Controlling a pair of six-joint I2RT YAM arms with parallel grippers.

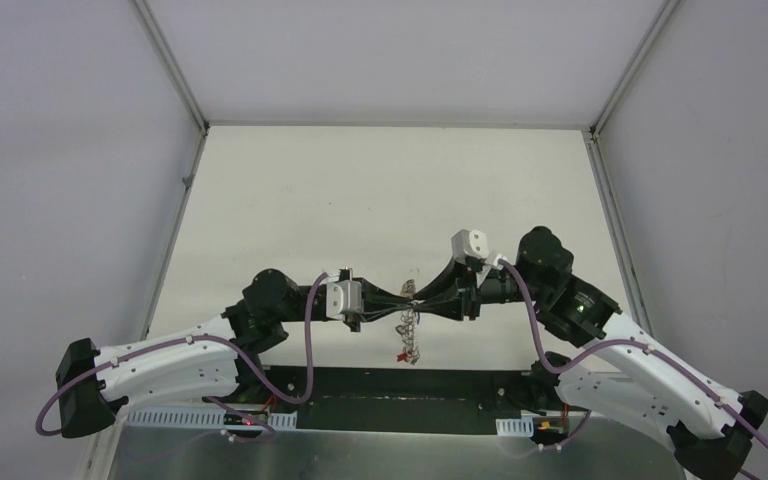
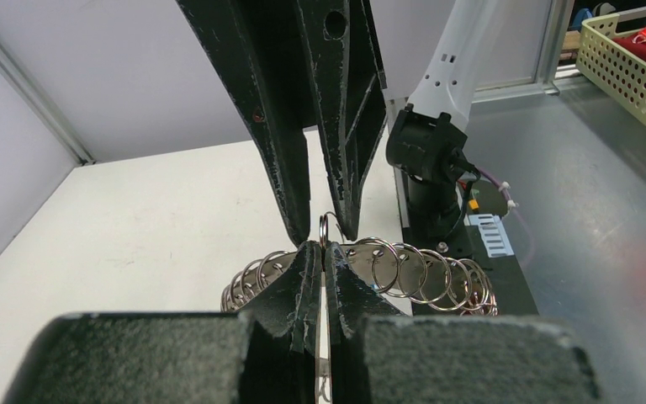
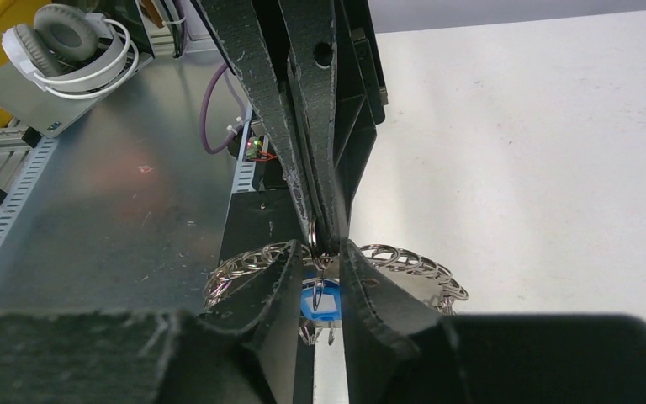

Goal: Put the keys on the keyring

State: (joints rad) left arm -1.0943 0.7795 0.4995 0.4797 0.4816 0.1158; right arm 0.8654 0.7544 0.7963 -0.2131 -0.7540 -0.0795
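My left gripper (image 1: 407, 296) and right gripper (image 1: 423, 298) meet tip to tip above the table's near edge. In the left wrist view, the left gripper (image 2: 326, 251) is shut on a small silver keyring (image 2: 324, 227) that stands up from its tips. The right gripper (image 3: 316, 244) is open, one finger on each side of that keyring (image 3: 313, 236) without touching it. A chain of linked silver rings (image 2: 420, 273) (image 1: 407, 335) fans out to both sides and hangs below the grippers. A blue-tagged key (image 3: 320, 301) dangles under the ring, between the right fingers. No yellow tag shows.
A red tag (image 1: 400, 355) hangs at the bottom of the chain. The black base rail (image 1: 400, 395) and metal plate lie just below. A cream basket (image 2: 631, 59) stands beyond the right arm's base (image 2: 429, 151). White headphones (image 3: 67, 42) lie off the table.
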